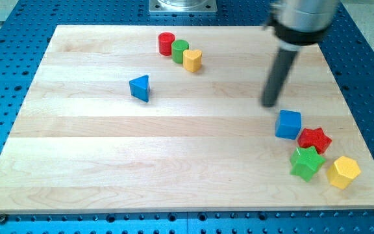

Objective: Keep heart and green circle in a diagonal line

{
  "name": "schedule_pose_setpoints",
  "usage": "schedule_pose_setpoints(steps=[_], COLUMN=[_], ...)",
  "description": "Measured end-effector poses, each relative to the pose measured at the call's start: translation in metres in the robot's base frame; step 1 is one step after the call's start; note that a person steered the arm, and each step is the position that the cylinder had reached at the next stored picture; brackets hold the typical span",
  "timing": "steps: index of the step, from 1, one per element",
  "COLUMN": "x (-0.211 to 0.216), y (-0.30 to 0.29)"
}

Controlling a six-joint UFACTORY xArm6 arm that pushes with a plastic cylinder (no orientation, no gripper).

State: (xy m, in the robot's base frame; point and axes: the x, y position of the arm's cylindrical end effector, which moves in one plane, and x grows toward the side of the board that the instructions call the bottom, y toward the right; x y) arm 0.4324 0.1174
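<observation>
A yellow heart [193, 60] lies near the view's top, touching a green circle [180, 50], which touches a red circle [167, 43]; the three form a short diagonal row running down to the right. My tip [269, 104] is on the board at the view's right, far right of that row and just above and left of a blue cube [288, 124].
A blue triangle [139, 87] lies left of centre. At the lower right a red star [314, 139], a green star [306, 162] and a yellow hexagon [343, 172] cluster beside the blue cube. The wooden board [109, 162] sits on a blue perforated table.
</observation>
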Motion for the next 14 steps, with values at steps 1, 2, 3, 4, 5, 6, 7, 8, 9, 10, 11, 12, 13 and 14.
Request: schedule_pose_setpoints(steps=[1, 2, 3, 4, 5, 6, 7, 8, 9, 10, 11, 12, 13, 14], x=[0.044, 0.046, 0.046, 0.016, -0.097, -0.199, -0.239, -0.224, -0.219, -0.201, -0.185, -0.157, -0.107, -0.104], y=[0.017, 0.041, 0.044, 0.040, 0.021, -0.003, -0.047, -0.117, -0.140, -0.154, -0.149, -0.139, -0.117, -0.067])
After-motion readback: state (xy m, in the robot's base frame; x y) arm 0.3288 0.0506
